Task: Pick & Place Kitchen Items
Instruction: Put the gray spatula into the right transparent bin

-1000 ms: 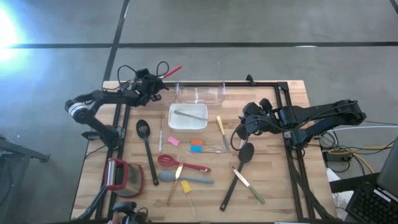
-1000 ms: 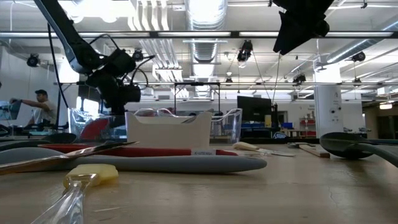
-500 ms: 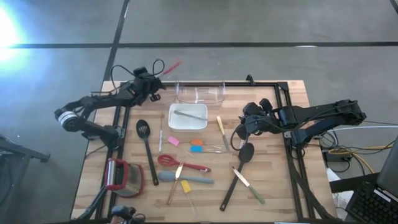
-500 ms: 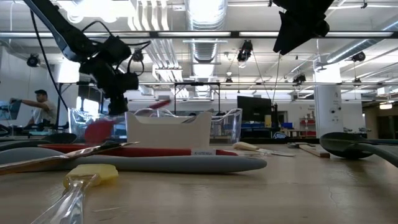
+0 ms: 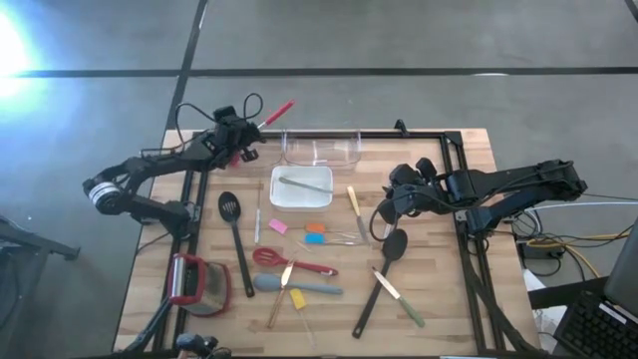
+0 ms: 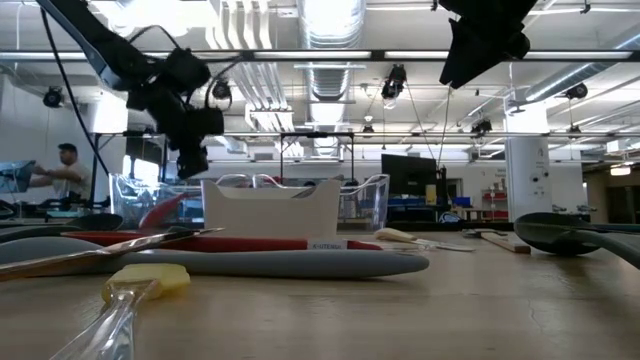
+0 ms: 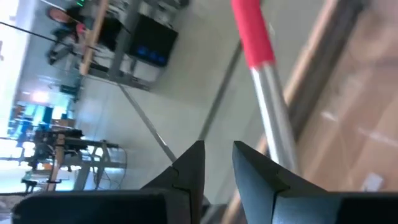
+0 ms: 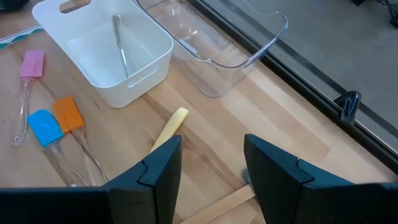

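My left gripper (image 5: 246, 138) is at the table's far left corner, beside the clear tub (image 5: 321, 148), shut on a utensil with a metal shaft and a red handle end (image 5: 280, 109). In the low view its red lower end (image 6: 165, 212) hangs behind the tub. My right gripper (image 5: 391, 206) is open and empty above the table's right side, over the black spoon (image 5: 384, 269). The black slotted turner (image 5: 235, 239), red slotted spoon and grey-blue spatula (image 5: 294, 287) lie flat on the table. My left gripper holds the utensil partway along its metal shaft (image 7: 278, 134); its own finger (image 7: 261, 177) hides the place of contact. The utensil is lifted clear and slants, its red handle end (image 7: 252, 31) up and away from the fingers and its other end hanging below.
A white dish (image 5: 301, 187) with a metal utensil in it stands mid-table. A yellow-handled knife (image 8: 171, 124), small pink (image 5: 277, 226), orange and blue pieces (image 5: 315, 233) and another knife (image 5: 399, 297) lie around. A red-and-grey gadget (image 5: 199, 282) sits near left. A black frame borders the table.
My left gripper has risen a little with the red-ended utensil at the far left corner, still shut on it. The utensil has swung in the hold, and its red lower end has shifted behind the tub. My right arm has kept still.
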Robot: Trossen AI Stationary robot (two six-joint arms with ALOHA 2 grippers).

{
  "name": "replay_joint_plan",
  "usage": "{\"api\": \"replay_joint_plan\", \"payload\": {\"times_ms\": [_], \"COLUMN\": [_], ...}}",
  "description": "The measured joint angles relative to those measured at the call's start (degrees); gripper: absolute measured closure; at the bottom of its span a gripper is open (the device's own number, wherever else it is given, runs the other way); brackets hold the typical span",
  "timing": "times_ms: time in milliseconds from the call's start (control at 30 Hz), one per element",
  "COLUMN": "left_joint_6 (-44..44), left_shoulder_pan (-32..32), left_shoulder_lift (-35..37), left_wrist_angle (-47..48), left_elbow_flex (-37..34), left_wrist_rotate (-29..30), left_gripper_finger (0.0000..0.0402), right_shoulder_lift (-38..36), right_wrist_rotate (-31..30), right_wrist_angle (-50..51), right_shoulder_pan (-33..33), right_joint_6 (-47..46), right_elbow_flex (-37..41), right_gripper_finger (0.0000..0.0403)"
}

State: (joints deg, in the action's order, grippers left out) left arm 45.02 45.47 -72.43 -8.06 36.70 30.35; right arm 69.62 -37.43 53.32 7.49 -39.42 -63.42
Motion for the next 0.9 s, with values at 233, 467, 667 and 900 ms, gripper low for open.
{"api": "replay_joint_plan", "payload": {"times_ms": [233,467,667,900], "left_joint_6": [-5.8,-20.4,-29.5,-36.3], "left_shoulder_pan": [-4.5,-11.9,-19.7,-25.2], "left_shoulder_lift": [9.3,17.6,23.0,24.2], "left_wrist_angle": [0.0,4.8,12.8,14.1], "left_elbow_flex": [3.2,5.1,7.0,5.9], "left_wrist_rotate": [2.2,-4.4,-13.4,-20.8], "left_gripper_finger": [0.0314,0.0314,0.0314,0.0314], "right_shoulder_lift": [0.0,0.0,0.0,0.0], "right_wrist_rotate": [0.0,0.5,2.9,4.2], "right_wrist_angle": [0.0,0.0,0.4,3.4], "right_shoulder_pan": [0.0,0.0,0.0,0.0], "right_joint_6": [0.0,0.0,-1.5,-19.5], "right_elbow_flex": [0.0,0.0,0.0,2.4], "right_gripper_finger": [0.0236,0.0236,0.0236,0.0236]}}
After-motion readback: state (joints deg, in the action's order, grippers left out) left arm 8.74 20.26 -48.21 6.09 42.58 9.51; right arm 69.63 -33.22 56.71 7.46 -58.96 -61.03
